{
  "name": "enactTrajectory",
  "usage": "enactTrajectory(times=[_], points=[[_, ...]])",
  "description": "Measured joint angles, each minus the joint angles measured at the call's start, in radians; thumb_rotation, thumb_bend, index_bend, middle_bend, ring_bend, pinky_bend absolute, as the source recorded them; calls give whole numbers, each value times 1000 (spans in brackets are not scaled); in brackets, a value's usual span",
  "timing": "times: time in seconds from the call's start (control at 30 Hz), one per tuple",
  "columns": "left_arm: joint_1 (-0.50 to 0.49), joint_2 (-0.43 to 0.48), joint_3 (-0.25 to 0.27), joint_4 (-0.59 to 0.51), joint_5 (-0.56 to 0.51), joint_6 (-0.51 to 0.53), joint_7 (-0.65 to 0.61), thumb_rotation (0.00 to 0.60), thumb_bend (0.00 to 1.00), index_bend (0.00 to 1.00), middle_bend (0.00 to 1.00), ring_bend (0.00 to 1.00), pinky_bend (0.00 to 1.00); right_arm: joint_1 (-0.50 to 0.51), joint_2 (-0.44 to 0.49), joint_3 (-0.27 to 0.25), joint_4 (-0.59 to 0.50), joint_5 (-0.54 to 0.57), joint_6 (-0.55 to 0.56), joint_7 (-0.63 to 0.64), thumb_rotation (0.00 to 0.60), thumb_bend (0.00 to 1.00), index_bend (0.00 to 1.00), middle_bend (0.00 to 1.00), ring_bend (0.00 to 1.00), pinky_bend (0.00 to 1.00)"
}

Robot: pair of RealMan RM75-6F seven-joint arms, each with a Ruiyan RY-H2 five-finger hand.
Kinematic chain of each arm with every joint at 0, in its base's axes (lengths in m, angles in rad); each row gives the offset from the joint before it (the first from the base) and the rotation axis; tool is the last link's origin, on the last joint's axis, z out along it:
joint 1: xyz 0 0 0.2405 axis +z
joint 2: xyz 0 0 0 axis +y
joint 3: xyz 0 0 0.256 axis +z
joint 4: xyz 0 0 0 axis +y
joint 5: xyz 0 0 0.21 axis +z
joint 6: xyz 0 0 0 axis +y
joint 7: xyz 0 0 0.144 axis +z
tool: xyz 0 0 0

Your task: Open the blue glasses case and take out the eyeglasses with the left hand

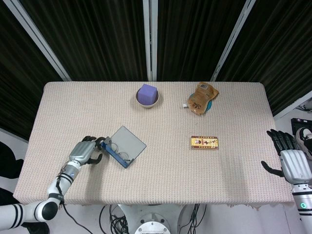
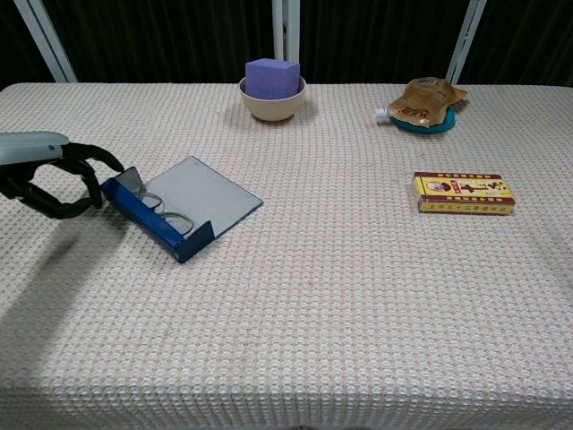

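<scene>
The blue glasses case [image 1: 126, 145] [image 2: 184, 202] lies open on the left part of the table, its grey-lined lid flat toward the middle. The eyeglasses [image 1: 118, 150] [image 2: 167, 212] rest inside against the blue tray wall. My left hand [image 1: 86, 150] [image 2: 55, 180] sits just left of the case with its fingers loosely curved and nothing in them; its fingertips are close to the case's left end. My right hand [image 1: 291, 163] hangs off the table's right edge, fingers spread and empty; it shows only in the head view.
At the back stands a beige bowl [image 1: 147, 99] [image 2: 272, 96] holding a purple cube. A brown pouch [image 1: 202, 97] [image 2: 428, 98] lies on a teal dish at back right. A yellow-red flat box [image 1: 204, 142] [image 2: 463, 193] lies right of centre.
</scene>
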Motion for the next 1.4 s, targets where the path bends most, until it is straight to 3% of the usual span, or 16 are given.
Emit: enactTrajectory(times=[0.2,0.4,0.6,0.8,1.1,1.4], points=[[-68,-44,-35,33,-7,-56,29,524,495,123,310,62,0,-4,-3,-1,4,1,4,5,600,176,24,67,0,0],[-183,-115,-77,107,-42,-148,70,600,503,115,290,52,0,-10,-5,-2,9,8,5,10,600,176,24,68,0,0],[-273,-166,-105,170,-75,-177,116,600,388,68,200,4,0,-10,-6,-1,13,9,4,13,600,176,25,68,0,0],[-283,-182,-97,143,-56,-99,159,600,301,58,154,0,0,-7,-10,0,23,10,-2,20,600,176,24,67,0,0],[-338,-267,-82,221,-92,-89,240,600,297,51,126,0,0,-2,-8,1,30,6,-8,31,600,176,24,67,0,0],[-362,-255,-36,214,-171,-58,341,600,298,50,126,0,0,-2,-7,1,30,7,-10,34,600,176,24,68,0,0]])
